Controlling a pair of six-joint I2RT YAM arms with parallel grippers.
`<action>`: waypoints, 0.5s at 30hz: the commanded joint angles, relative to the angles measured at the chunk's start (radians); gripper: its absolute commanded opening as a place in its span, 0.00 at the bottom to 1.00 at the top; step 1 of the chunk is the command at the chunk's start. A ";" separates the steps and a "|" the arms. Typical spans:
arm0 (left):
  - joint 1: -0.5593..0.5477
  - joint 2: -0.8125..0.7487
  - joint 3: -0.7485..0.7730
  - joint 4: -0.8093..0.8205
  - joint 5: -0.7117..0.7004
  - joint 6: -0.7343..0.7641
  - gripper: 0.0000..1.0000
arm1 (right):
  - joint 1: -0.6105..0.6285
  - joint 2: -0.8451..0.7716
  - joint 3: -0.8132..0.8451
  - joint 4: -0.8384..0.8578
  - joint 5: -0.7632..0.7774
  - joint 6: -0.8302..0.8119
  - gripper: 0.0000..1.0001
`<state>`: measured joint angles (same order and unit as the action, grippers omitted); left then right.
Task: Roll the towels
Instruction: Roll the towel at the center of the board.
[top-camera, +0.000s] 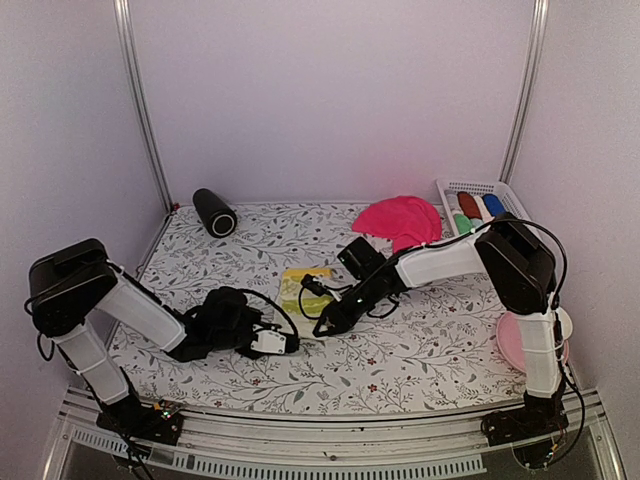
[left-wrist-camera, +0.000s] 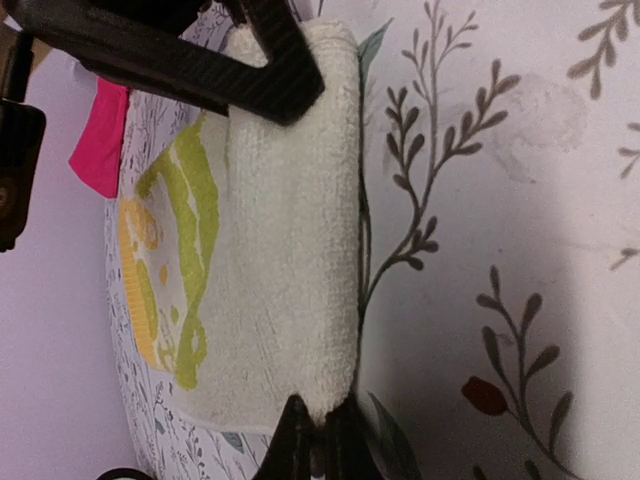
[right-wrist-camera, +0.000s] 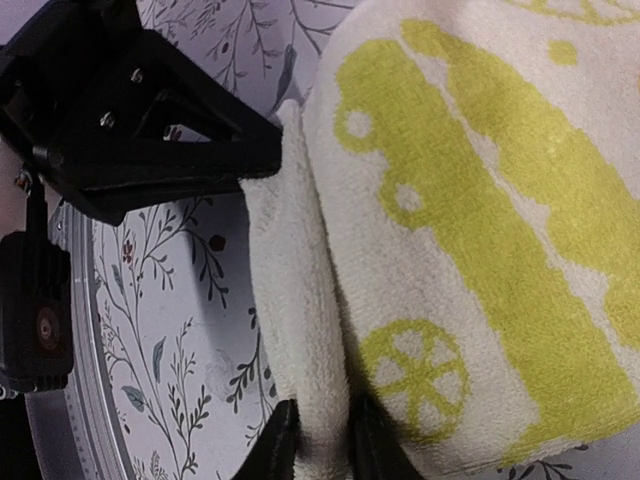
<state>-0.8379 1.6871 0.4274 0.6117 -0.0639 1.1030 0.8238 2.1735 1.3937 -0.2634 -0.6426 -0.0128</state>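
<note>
Work surface: table (top-camera: 430, 345) with a floral-print cover.

Item in hand: one pale towel (top-camera: 305, 283) printed with green and yellow vehicles. It lies flat at the centre of the table, and its near edge is turned over into a thick fold.

Left gripper (left-wrist-camera: 320, 440): low on the table at the near-left end of the fold. The jaws are closed to almost nothing, with the tip of the fold pinched between them.

Right gripper (right-wrist-camera: 322, 445): at the near-right end of the same fold. The jaws are narrow, one finger on each side of the cloth. It cannot be determined whether they are pressing it. The two grippers stand just beside each other.

Other towels: a hot pink towel (top-camera: 400, 220) lies crumpled at the far right. In the white basket (top-camera: 480, 186) at the far right corner lie a red roll (top-camera: 468, 205), a blue roll (top-camera: 493, 205) and a green roll (top-camera: 462, 222).

Other items: a black cylinder (top-camera: 213, 212) lies at the far left. A pink plate (top-camera: 512, 340) sits at the right edge, partly hidden behind the right arm.
</note>
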 joint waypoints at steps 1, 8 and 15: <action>-0.009 -0.024 0.033 -0.203 0.060 -0.069 0.00 | -0.007 -0.043 -0.024 -0.050 0.111 -0.061 0.29; 0.024 -0.069 0.137 -0.456 0.200 -0.160 0.00 | -0.004 -0.214 -0.137 0.017 0.248 -0.142 0.58; 0.080 -0.030 0.255 -0.638 0.314 -0.213 0.00 | 0.071 -0.417 -0.382 0.275 0.389 -0.267 0.68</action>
<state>-0.7910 1.6314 0.6250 0.1524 0.1417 0.9432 0.8410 1.8656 1.1217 -0.1802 -0.3595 -0.1791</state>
